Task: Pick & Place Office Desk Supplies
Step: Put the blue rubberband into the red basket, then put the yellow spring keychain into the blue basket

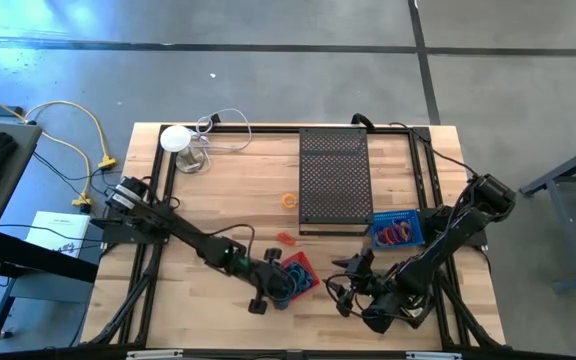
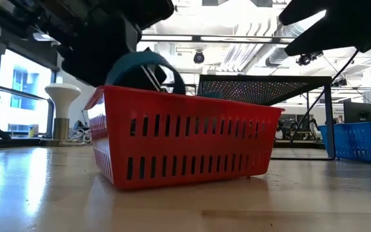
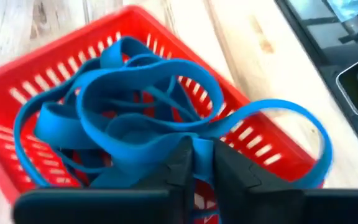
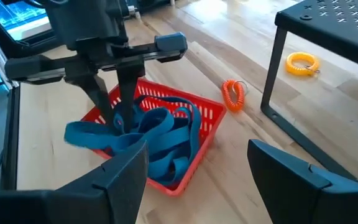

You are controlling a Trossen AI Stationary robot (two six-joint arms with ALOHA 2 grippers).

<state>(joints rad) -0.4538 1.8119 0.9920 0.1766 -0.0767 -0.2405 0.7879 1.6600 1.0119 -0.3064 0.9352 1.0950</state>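
A red slotted basket [image 1: 303, 268] [image 2: 179, 135] [image 4: 211, 115] stands on the wooden table near its front edge. It holds a tangle of blue elastic bands [image 3: 135, 118] [image 4: 160, 134], and one loop [image 3: 316, 137] hangs out over its rim. My left gripper [image 3: 202, 165] [image 4: 115, 115] [image 1: 273, 285] reaches into the basket, shut on the bands. My right gripper [image 4: 197, 174] [image 1: 340, 282] hovers to the right of the basket with its fingers partly open and nothing between them. My left gripper pinches a strand of the blue bands [image 3: 201, 146] between its two fingers, at the near side of the tangle. The fingers [image 4: 126, 93] come from above, slanting down into the basket. The bands lie slack in the basket, one loop draped over its rim.
A black perforated tray [image 1: 333, 180] on legs stands at the back. A blue basket [image 1: 398, 232] with coloured bands sits right of it. An orange coil [image 4: 233, 94] and a yellow ring [image 4: 302, 62] lie on the wood. A white round object [image 1: 176, 138] stands far left.
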